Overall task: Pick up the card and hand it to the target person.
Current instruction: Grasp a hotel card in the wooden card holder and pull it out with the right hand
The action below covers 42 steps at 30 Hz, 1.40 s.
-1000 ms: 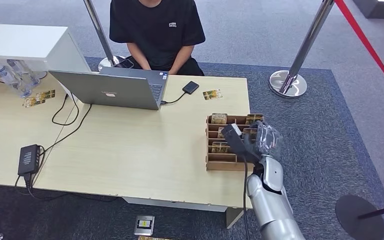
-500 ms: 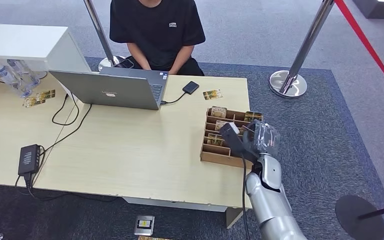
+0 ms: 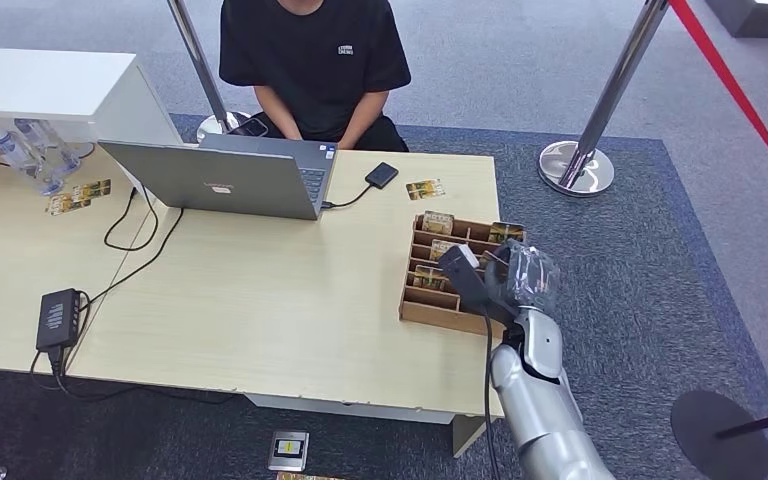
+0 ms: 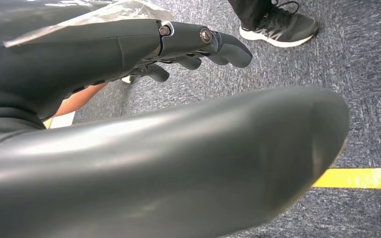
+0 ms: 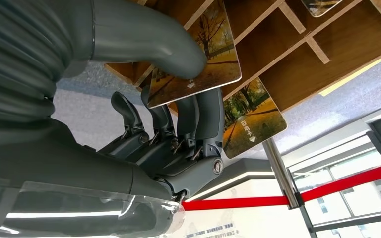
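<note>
Autumn-coloured and glossy, the card (image 5: 193,64) is seen in the right wrist view pinched between the thick thumb and the darker fingers (image 5: 206,119) of the right hand (image 3: 505,280), part-way out of a slot of the wooden card box (image 3: 422,310). A second card (image 5: 253,124) is seen just beyond the fingers, at the box's outer side. The box is placed near the right edge of the surface (image 3: 260,300), towards its front corner, and several more cards are held in its compartments.

The picking step is judged to be in hand: the card is clamped but not yet lifted clear of the box. For the next move, a straight lift out of the slot is called for, so that the neighbouring card is not dragged along, followed by a reach across the surface to the person (image 3: 315,60) seated at the far edge behind the laptop (image 3: 220,180).

The right arm is brought up from below the front edge, with the wrist bent over the box. The left hand (image 4: 178,44) is held low over the carpet, its fingers loosely apart and nothing held in them.
</note>
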Available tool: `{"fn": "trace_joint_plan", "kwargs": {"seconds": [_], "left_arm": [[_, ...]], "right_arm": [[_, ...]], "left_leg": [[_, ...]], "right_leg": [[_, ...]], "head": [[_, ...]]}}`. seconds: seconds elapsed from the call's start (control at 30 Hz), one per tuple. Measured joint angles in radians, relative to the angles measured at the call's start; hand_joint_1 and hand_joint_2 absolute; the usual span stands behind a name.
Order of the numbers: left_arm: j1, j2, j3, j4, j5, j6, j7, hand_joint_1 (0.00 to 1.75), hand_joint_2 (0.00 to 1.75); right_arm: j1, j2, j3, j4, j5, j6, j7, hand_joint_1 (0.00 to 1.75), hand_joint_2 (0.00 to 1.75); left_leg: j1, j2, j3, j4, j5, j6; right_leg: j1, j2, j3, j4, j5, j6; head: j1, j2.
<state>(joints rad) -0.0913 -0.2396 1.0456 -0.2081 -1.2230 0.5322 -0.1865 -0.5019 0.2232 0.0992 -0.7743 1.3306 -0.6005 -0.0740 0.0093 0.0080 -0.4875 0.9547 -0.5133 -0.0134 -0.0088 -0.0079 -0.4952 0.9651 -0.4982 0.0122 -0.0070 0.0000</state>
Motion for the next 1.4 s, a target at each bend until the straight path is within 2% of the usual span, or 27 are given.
{"fn": "trace_joint_plan", "kwargs": {"seconds": [0.17,0.3,0.63,1.0,1.23,1.4], "left_arm": [[0.0,0.0,0.0,0.001,0.0,0.0,0.0,0.0,0.0],[0.0,0.0,0.0,0.001,0.0,0.0,0.0,0.0,0.0],[0.0,0.0,0.001,0.001,-0.001,0.0,0.0,0.0,0.0],[0.0,0.0,0.007,0.001,-0.001,0.003,0.006,0.0,0.0],[0.0,0.0,0.008,0.001,-0.001,0.004,0.009,0.0,0.0],[0.0,0.0,0.008,0.001,-0.001,0.006,0.012,0.0,0.0]], "right_arm": [[-0.001,-0.001,0.0,0.004,-0.004,-0.002,-0.009,1.61,1.75],[0.0,-0.001,0.004,-0.004,-0.018,0.013,-0.025,1.61,1.75],[0.024,-0.005,0.048,-0.094,-0.096,0.124,-0.09,1.62,1.75],[0.045,-0.024,0.125,-0.212,-0.094,0.205,-0.08,1.68,1.75],[0.05,-0.038,0.18,-0.284,-0.07,0.225,-0.063,1.67,1.75],[0.053,-0.039,0.233,-0.355,-0.059,0.241,-0.062,1.72,1.75]], "left_leg": [[0.0,0.0,0.0,0.0,0.0,0.0],[0.0,0.0,0.0,0.0,0.0,0.0],[0.0,0.0,0.0,0.0,0.0,0.0],[0.0,0.0,0.0,0.0,0.0,0.0],[0.0,0.0,0.0,0.0,0.0,0.0],[0.0,0.0,0.0,0.0,0.0,0.0]], "right_leg": [[0.0,0.0,0.0,0.0,0.0,0.0],[0.0,0.0,0.0,0.0,0.0,0.0],[0.0,0.0,0.0,0.0,0.0,0.0],[0.0,0.0,-0.001,0.0,0.0,0.0],[0.0,0.0,-0.001,0.0,0.0,0.0],[0.0,0.0,-0.001,0.0,0.0,0.0]], "head": [[0.0,0.0],[0.0,0.0],[0.0,0.0],[0.0,0.0],[0.0,0.0],[0.0,0.0]]}}
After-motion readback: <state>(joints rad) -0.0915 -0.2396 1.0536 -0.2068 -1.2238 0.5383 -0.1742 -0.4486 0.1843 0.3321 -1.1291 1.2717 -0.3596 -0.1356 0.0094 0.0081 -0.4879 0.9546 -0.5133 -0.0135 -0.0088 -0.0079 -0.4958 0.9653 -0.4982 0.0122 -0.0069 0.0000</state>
